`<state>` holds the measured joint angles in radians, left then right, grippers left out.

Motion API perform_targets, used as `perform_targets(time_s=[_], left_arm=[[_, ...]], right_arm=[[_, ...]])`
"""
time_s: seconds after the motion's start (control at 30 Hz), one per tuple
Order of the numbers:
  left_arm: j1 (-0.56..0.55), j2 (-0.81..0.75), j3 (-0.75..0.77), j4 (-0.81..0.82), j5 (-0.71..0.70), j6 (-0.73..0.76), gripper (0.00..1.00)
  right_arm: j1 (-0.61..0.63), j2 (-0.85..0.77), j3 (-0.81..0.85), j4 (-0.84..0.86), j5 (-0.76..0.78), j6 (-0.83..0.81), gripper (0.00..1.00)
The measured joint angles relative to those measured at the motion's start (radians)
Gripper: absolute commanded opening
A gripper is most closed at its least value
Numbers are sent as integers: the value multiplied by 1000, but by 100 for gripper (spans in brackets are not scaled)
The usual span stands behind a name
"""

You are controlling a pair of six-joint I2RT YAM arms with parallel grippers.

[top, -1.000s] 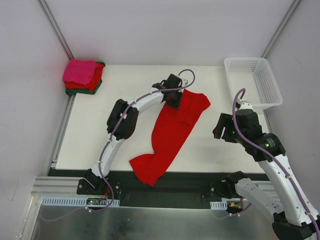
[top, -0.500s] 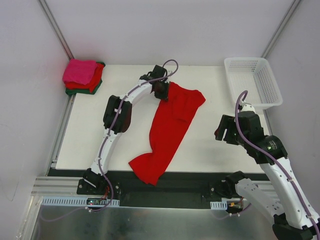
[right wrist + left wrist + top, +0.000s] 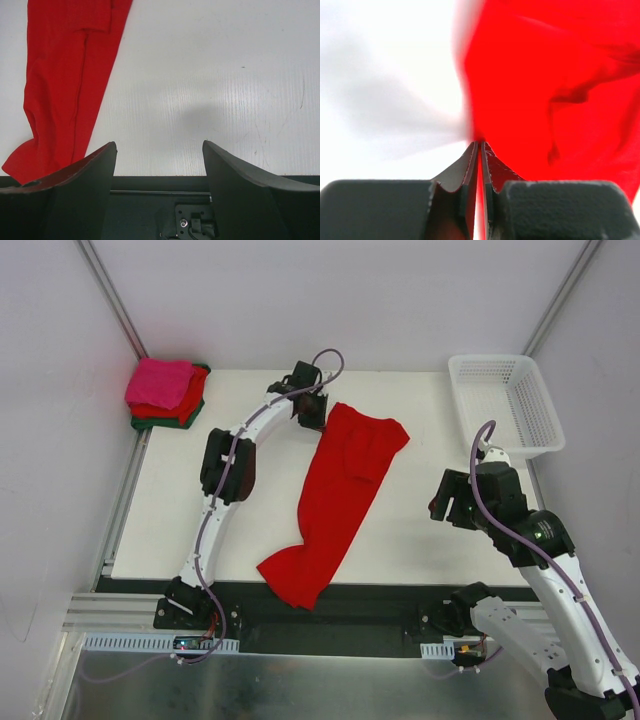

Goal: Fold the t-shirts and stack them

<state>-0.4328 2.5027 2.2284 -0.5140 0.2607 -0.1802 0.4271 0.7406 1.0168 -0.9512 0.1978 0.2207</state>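
Red t-shirt (image 3: 340,500): laid lengthwise down the table (image 3: 200,490), near end reaching over the front edge. Pinched at far left corner by left gripper (image 3: 479,145), jaws nearly together, apparently on a thin fold, though blurred. Right gripper (image 3: 159,150) gaping wide, holding nothing, above the table alongside.

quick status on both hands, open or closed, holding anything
left hand: closed, pinching the far edge of the red t-shirt.
right hand: open, holding nothing, above the bare table near the front edge.
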Motion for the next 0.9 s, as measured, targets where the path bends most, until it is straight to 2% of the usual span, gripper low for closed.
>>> perform_targets(time_s=[0.17,0.37,0.67,0.9], left_arm=[[69,0,-1,0,6,-2,0],[97,-24,-36,-2,27,-1,0],[27,-237,-164,29,72,0,0],[-80,-281,-182,91,71,14,0]], right_arm=[[0,0,0,-4,0,1,73],[0,9,0,-4,-3,5,73],[0,39,-11,5,-19,8,74],[0,49,-17,11,-22,8,74]])
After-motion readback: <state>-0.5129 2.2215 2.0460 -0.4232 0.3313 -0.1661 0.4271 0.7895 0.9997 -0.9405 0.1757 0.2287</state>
